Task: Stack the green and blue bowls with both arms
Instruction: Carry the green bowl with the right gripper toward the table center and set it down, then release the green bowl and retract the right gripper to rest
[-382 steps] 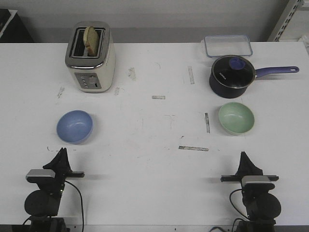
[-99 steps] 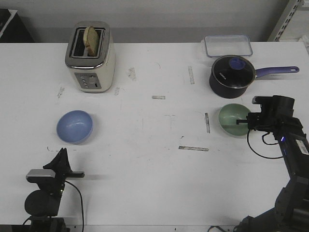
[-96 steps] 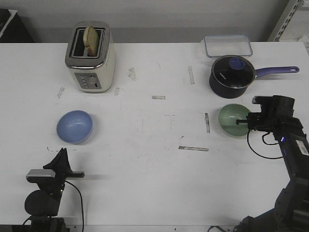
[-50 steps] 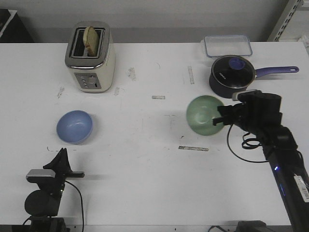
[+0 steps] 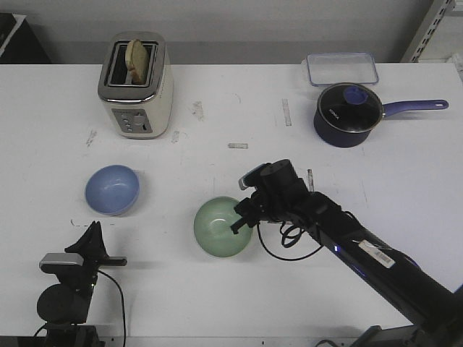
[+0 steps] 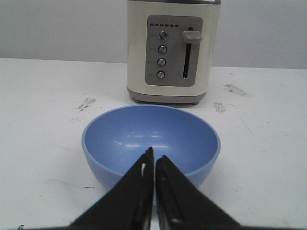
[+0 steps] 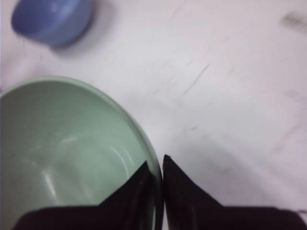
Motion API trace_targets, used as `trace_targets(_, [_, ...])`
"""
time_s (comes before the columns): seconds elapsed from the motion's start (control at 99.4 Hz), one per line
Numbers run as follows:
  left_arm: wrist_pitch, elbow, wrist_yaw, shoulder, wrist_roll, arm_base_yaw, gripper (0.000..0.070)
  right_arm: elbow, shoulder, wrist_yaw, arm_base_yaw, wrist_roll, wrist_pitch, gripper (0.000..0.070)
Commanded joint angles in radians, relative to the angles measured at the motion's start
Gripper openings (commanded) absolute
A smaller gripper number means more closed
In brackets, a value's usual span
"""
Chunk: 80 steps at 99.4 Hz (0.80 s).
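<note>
The pale green bowl (image 5: 221, 226) hangs above the table's front middle, its rim pinched by my right gripper (image 5: 241, 217), one finger inside and one outside; it fills the right wrist view (image 7: 67, 158) with the gripper (image 7: 156, 167) shut on its rim. The periwinkle blue bowl (image 5: 112, 189) sits upright on the table at the left, also seen small in the right wrist view (image 7: 52, 20). My left gripper (image 5: 92, 233) rests at the front left, shut and empty, just short of the blue bowl (image 6: 151, 136) in the left wrist view, tips (image 6: 153, 158) together.
A cream toaster (image 5: 136, 85) with bread stands at the back left, behind the blue bowl (image 6: 172, 50). A dark navy saucepan (image 5: 349, 112) with a glass lid and a clear lidded box (image 5: 341, 68) stand at the back right. The right arm (image 5: 347, 242) stretches across the front right.
My right arm rose from its rest, closed on the green bowl's rim at the right, lifted it and carried it left and forward to the front middle. The left arm has not moved.
</note>
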Motion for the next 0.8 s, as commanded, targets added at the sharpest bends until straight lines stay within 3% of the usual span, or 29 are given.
trace_targets(0.0, [0.009, -0.02, 0.003, -0.001, -0.003, -0.001, 0.0001, 0.018, 0.048, 0.031, 0.02, 0.017, 0.012, 0.0])
trace_targets(0.091, [0.009, -0.02, 0.003, -0.001, -0.003, -0.001, 0.0001, 0.018, 0.089, 0.06, 0.027, 0.013, 0.005, 0.0])
trace_targets(0.644, [0.009, -0.02, 0.003, -0.001, -0.003, -0.001, 0.0001, 0.018, 0.182, 0.031, 0.026, -0.002, 0.002, 0.0019])
trace_targets(0.654, [0.01, -0.02, 0.003, -0.001, -0.003, -0.001, 0.0001, 0.019, 0.165, 0.014, 0.021, -0.018, 0.005, 0.0126])
trace_targets(0.794, [0.01, -0.02, 0.003, -0.001, -0.003, -0.001, 0.0001, 0.027, 0.133, 0.014, 0.017, -0.022, 0.006, 0.0432])
